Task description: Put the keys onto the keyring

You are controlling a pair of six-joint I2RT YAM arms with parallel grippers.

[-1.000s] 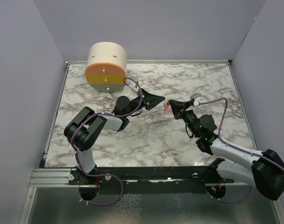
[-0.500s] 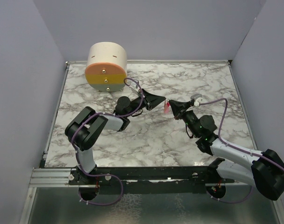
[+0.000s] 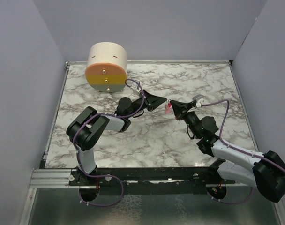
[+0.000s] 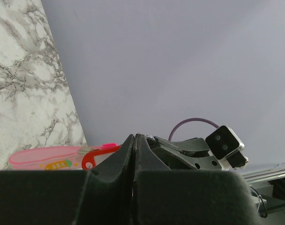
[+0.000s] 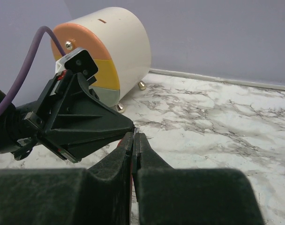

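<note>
Left gripper (image 3: 164, 100) and right gripper (image 3: 171, 102) meet tip to tip above the marble table (image 3: 147, 136), each with fingers pressed together. The red keys (image 4: 96, 155) and the pink-strapped keyring (image 4: 44, 158) hang at this junction. Which gripper holds them cannot be told.

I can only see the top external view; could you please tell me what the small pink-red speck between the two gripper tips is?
Observer: The left wrist view shows it as a slim pale pink strip with a small coloured print, stretched out beside the fingertips.
Operator: Thank you. Is anything at the end nearest the fingers?
Observer: A small red flat piece with a hole sits there, right by the left gripper; I cannot tell whether the two are joined.
Operator: Are the right jaws closed?
Observer: Yes; in the right wrist view the right gripper has its fingers pressed together, with only a narrow slit showing.
</note>
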